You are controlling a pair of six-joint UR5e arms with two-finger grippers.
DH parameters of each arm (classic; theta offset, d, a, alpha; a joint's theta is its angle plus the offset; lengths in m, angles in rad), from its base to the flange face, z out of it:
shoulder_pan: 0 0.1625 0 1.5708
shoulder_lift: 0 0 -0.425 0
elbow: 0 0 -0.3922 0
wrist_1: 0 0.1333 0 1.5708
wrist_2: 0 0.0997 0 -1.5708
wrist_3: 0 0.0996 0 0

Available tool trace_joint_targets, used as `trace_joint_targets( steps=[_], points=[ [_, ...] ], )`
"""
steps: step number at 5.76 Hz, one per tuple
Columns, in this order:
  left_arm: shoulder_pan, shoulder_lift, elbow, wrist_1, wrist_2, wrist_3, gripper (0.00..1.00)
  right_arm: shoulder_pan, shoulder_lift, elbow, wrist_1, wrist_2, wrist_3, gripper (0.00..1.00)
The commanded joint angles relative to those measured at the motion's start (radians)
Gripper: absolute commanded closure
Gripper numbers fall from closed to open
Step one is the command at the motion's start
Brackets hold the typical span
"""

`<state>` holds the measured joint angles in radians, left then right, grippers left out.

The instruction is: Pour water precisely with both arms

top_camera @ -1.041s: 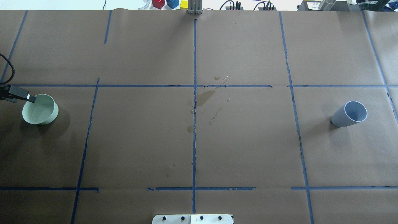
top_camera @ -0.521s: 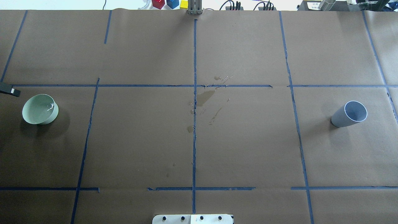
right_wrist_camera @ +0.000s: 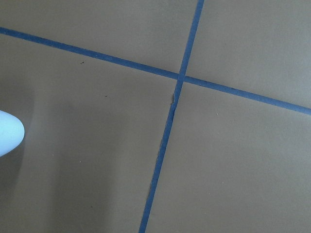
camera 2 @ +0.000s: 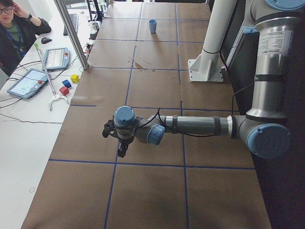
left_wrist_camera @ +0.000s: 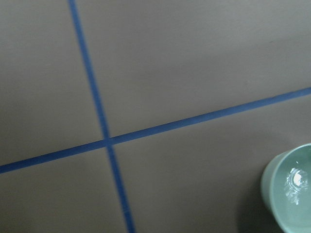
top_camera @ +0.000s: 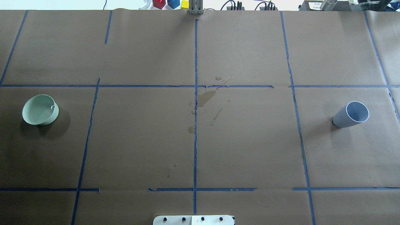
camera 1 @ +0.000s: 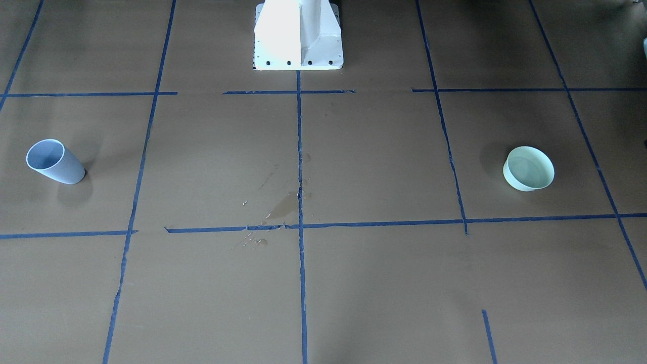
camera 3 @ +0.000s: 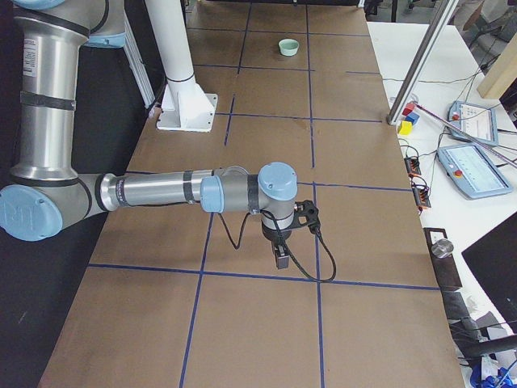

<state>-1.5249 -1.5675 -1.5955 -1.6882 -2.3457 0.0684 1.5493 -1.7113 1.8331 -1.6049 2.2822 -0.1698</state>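
Observation:
A pale green bowl (top_camera: 40, 110) stands at the table's left; it also shows in the front-facing view (camera 1: 528, 169) and the left wrist view (left_wrist_camera: 291, 194). Water (left_wrist_camera: 296, 180) glints inside it. A grey-blue cup (top_camera: 351, 114) stands upright at the right, also in the front-facing view (camera 1: 54, 162). Spilled water (top_camera: 206, 97) wets the paper at the centre. My left gripper (camera 2: 120, 152) hangs over the table's left end, apart from the bowl. My right gripper (camera 3: 281, 259) hangs over the right end. I cannot tell whether either is open or shut.
Brown paper with blue tape lines covers the table. The white pedestal (camera 1: 298, 35) stands at the robot's edge. A metal post (top_camera: 195, 7) and coloured blocks (top_camera: 165, 3) are at the far edge. An operator (camera 2: 14, 28) sits by tablets beside the table.
The left gripper's tip, which was at the bowl's rim a second ago, has drawn back leftward and left the overhead view. The bowl and cup have not moved.

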Motion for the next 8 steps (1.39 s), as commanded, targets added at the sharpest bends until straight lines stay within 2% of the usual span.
trace_joint_targets(
  steps=[1,2,3,8],
  points=[
    [-0.11,0.006,-0.059,0.252,-0.001,0.185,0.0,0.0,0.007,0.0,-0.01,0.003,0.001,0.0],
    [-0.124,0.041,-0.084,0.316,-0.004,0.183,0.0,0.0,0.006,0.0,-0.01,0.002,0.003,0.0],
    [-0.121,0.091,-0.093,0.308,-0.007,0.177,0.0,0.0,-0.004,0.0,-0.012,-0.003,0.009,0.0],
    [-0.121,0.147,-0.15,0.298,-0.012,0.185,0.0,0.0,-0.002,-0.077,0.0,0.0,0.012,0.0]
  ],
)
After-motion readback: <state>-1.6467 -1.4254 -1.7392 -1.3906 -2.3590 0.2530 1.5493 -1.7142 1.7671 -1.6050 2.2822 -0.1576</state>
